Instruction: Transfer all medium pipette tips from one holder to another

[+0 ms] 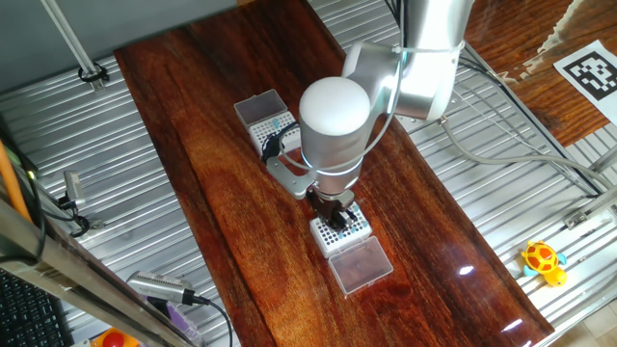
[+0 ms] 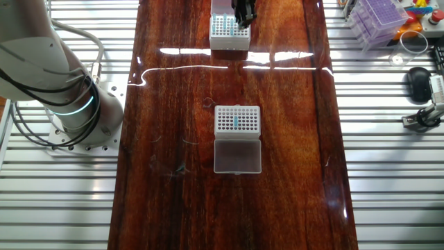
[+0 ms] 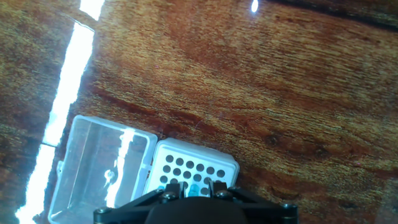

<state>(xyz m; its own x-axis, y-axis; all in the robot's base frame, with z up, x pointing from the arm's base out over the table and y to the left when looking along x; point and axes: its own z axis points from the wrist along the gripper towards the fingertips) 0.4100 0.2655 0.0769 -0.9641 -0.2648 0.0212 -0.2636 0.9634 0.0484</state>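
Note:
My gripper (image 1: 334, 214) hangs low over the near white rack (image 1: 349, 234), whose clear lid (image 1: 361, 265) lies open beside it. In the hand view the gripper (image 3: 195, 183) is open, its fingers (image 3: 175, 185) standing either side of one teal medium pipette tip (image 3: 196, 186) with a gap on both sides, above the rack's hole grid (image 3: 193, 165). The other fixed view shows the gripper (image 2: 243, 15) at that rack (image 2: 229, 33) at the table's far end. A second white rack (image 2: 237, 119) mid-table holds a few teal tips (image 2: 236, 123); the same rack (image 1: 273, 125) appears behind the arm.
The second rack's clear lid (image 2: 237, 155) lies open in front of it. A purple tip box (image 2: 378, 15) and a black mouse (image 2: 418, 82) sit on the metal bench to the right. A yellow toy (image 1: 543, 261) lies beside the wooden table (image 1: 212, 193).

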